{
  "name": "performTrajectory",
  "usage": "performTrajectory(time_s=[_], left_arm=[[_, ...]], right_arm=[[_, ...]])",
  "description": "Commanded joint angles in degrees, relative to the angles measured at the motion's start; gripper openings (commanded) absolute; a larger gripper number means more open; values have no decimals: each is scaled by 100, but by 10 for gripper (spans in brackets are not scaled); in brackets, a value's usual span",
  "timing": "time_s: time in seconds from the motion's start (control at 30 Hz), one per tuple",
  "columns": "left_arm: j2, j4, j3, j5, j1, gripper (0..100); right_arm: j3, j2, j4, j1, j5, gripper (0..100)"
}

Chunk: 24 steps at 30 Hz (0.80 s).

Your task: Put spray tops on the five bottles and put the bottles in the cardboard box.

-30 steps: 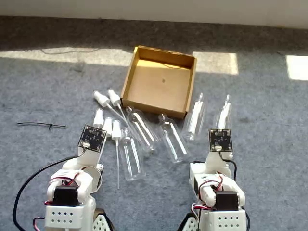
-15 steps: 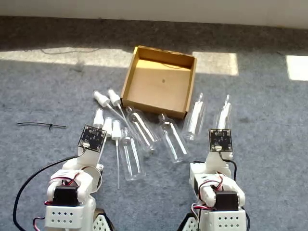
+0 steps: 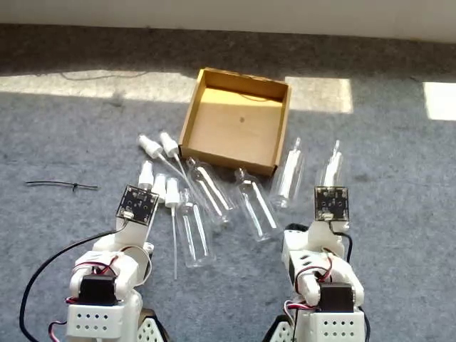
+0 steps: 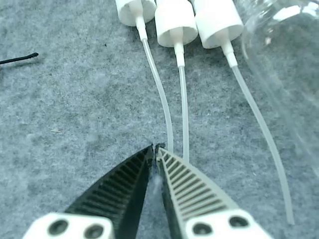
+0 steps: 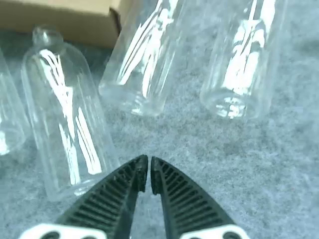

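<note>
Nearest, the left gripper [image 4: 154, 148] hung low over the grey carpet [image 4: 75, 99]. Its fingers were pressed together and held nothing. The tips sat just beside the near ends of two dip tubes [image 4: 182, 109]; whether they touched them could not be told. The right gripper [image 5: 145, 159] was also squeezed closed and empty, beside the base of one lying bottle [image 5: 70, 114], with two more just beyond.

Farther out, the five spray tops [image 3: 159, 187] lay loose on the left. The five bottles [image 3: 194, 228] lay on their sides across the middle and right, none capped. A black cable tie [image 3: 64, 185] lay well off to the left. Farthest stood the cardboard box [image 3: 228, 160], with every bottle outside it.

The job looked to be at its opening step, fitting the first top. The next move would call for the left fingers to spread and pinch a white head. The right would need to steady a bottle so the thin tube could enter its narrow neck.
</note>
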State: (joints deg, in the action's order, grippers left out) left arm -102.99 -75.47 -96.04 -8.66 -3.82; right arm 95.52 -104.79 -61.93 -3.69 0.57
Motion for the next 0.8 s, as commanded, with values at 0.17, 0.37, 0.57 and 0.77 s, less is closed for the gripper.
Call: performTrajectory(time_s=[0.17, 0.37, 0.57, 0.77], left_arm=[[-4, -26, -110, -26, -31, 28], [-4, -26, -110, -26, -31, 28], [-4, -26, -110, -26, -31, 28], [-4, -26, -110, -26, -31, 28]], right_arm=[[233, -48, 549, 1692, 1371, 7], [-1209, -13, 207, 1895, 1231, 7], [-2457, 1033, 101, 1165, 651, 7], [-4048, 4066, 84, 743, 492, 19]])
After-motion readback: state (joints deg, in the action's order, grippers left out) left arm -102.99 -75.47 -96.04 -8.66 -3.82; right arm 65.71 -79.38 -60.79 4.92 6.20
